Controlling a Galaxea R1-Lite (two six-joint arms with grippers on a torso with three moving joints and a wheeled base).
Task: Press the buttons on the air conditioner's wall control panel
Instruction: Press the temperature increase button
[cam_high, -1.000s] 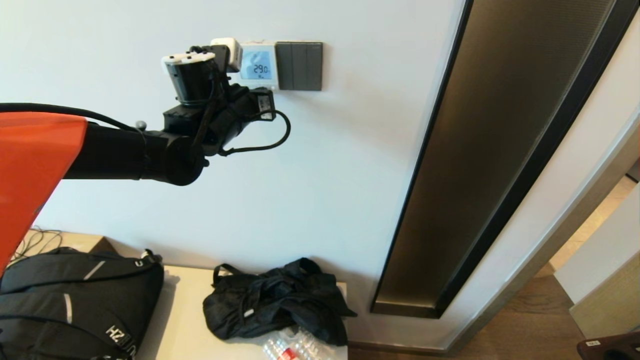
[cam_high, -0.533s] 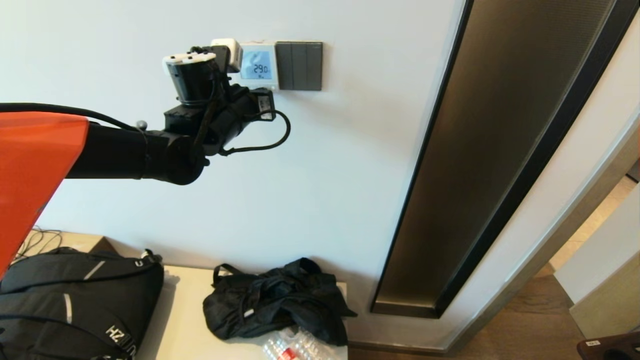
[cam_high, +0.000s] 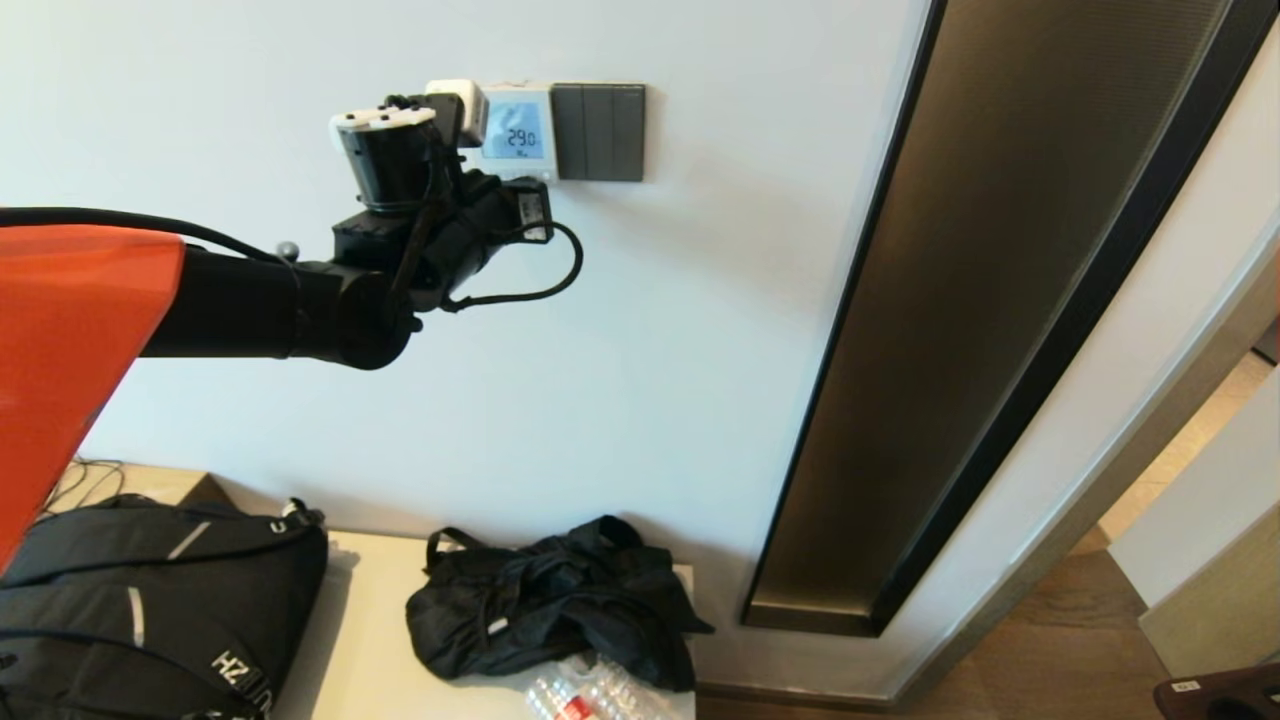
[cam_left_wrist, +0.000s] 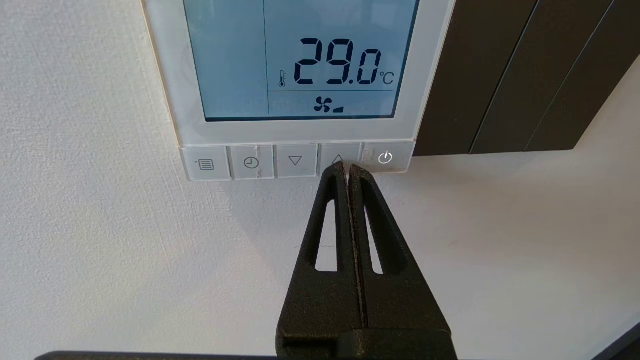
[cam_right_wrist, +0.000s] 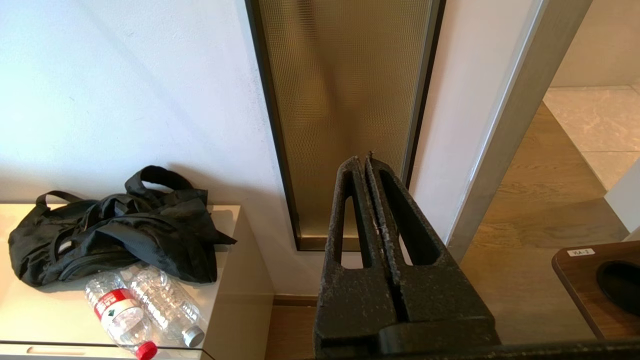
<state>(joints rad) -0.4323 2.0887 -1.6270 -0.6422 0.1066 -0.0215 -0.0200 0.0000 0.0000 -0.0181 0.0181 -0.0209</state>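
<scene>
Black fingers: the left gripper (cam_left_wrist: 348, 167) is seen with its two jaws pressed together and holding nothing; the joined tip is set at the lower edge of the button row, at the seam between the up-arrow key and the power key; contact cannot be confirmed
Left arm pose: the arm is raised and reached forward to the wall, the wrist brought in from below the panel; in the head view the left gripper (cam_high: 540, 180) is largely hidden behind the wrist body
Buttons: the buttons (cam_left_wrist: 296, 161) are five small white keys in a row along the panel's bottom edge; judged stiff, short-travel and light to actuate; no hold is called for, only a squarely centred push on one key face; a tip on a seam is judged liable to slip or trip two keys
Panel: the wall control panel (cam_left_wrist: 300, 70) is fixed to the white wall, lit blue, 29.0 shown; rigid plastic, judged scratchable
Neighbouring fitting: the dark grey switch plate (cam_high: 598, 131) is mounted touching the panel's side; not to be pressed
Right arm: the right gripper (cam_right_wrist: 369, 162) is parked low with jaws closed and empty, well apart from the panel
</scene>
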